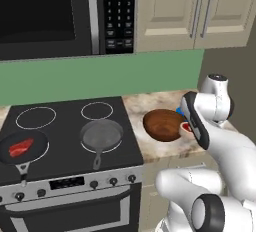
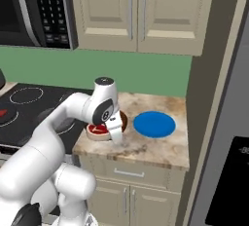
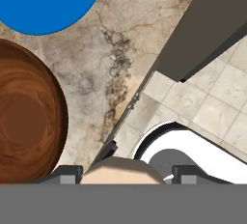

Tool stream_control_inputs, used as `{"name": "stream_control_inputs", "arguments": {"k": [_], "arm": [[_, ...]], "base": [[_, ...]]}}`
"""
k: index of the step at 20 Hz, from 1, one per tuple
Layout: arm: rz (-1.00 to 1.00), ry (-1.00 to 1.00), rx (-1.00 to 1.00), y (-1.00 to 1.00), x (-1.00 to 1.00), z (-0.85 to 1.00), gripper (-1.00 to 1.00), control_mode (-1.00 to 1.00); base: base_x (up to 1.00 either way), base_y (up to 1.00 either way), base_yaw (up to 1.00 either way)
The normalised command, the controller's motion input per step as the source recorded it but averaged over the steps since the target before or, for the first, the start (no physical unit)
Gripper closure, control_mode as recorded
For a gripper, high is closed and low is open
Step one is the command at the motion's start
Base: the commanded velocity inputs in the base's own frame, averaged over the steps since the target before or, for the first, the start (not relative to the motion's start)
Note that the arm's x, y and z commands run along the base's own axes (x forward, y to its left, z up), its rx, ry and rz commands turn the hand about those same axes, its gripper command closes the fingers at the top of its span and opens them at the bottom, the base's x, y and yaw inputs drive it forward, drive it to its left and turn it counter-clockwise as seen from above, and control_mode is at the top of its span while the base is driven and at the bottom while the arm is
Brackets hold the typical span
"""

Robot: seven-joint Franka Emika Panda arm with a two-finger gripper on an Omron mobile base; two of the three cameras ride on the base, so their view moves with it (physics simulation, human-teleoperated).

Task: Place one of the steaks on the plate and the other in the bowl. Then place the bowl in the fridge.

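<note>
My gripper [image 3: 125, 174] is shut on the steak with the pale fat rim [image 3: 120, 170], which shows as a beige slab between the fingertips. It hangs over the counter's front edge, beside the dark brown bowl [image 1: 162, 124]; from the right base view the steak [image 2: 98, 129] sits just in front of the bowl [image 2: 124, 119], under my forearm. The bowl [image 3: 26, 117] looks empty. The blue plate [image 2: 154, 124] lies bare to the bowl's right. The all-red steak [image 1: 21, 147] rests in the black pan on the stove's front left burner.
An empty grey frying pan [image 1: 102, 135] sits on the stove's front right burner. The fridge [image 2: 240, 98] with its black panel [image 2: 228, 186] stands right of the counter. Microwave [image 1: 50, 16] and wall cabinets [image 2: 136, 10] hang overhead. Marble counter [image 2: 146, 144] is narrow.
</note>
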Motion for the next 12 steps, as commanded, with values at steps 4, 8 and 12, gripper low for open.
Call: {"name": "stream_control_inputs", "arguments": {"k": [4, 8, 12], "arm": [[0.0, 0.0, 0.0, 0.0, 0.0, 0.0, 1.0, 1.0], [0.0, 0.0, 0.0, 0.0, 0.0, 0.0, 1.0, 1.0], [0.0, 0.0, 0.0, 0.0, 0.0, 0.0, 1.0, 1.0]], "base": [[0.0, -0.35, 0.0], [0.0, -0.23, 0.0], [0.1, -0.36, 0.0]]}}
